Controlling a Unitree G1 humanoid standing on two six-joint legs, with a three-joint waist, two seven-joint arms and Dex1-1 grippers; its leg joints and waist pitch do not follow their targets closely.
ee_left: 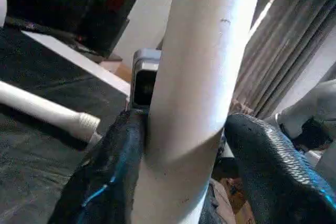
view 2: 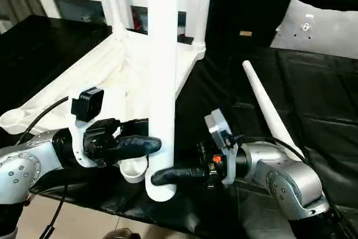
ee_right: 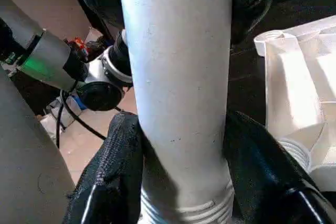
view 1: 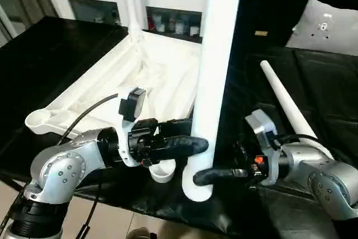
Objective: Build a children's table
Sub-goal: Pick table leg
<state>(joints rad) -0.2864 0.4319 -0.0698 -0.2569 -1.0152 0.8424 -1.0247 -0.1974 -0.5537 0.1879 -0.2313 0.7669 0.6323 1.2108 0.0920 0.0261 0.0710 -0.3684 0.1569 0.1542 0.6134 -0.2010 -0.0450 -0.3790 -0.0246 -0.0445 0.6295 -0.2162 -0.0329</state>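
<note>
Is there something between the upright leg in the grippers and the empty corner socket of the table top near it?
Nothing visible. The leg stands beside the empty socket, its threaded end apart from it, held by the right gripper and the left gripper.

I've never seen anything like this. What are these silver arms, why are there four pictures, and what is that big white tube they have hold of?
The silver arms belong to a humanoid robot building a children's table. Two pictures come from cameras in its head, looking down over its forearms; the other two come from a camera on each wrist, looking along that arm's black fingers.

On the black surface lies the white table top, upside down, ribs showing, with a round empty socket at its near corner. A loose leg lies to the right.

Both grippers are around one upright leg. The right gripper clamps it near its threaded lower end. The left gripper has both fingers against it, one on each side.
</note>
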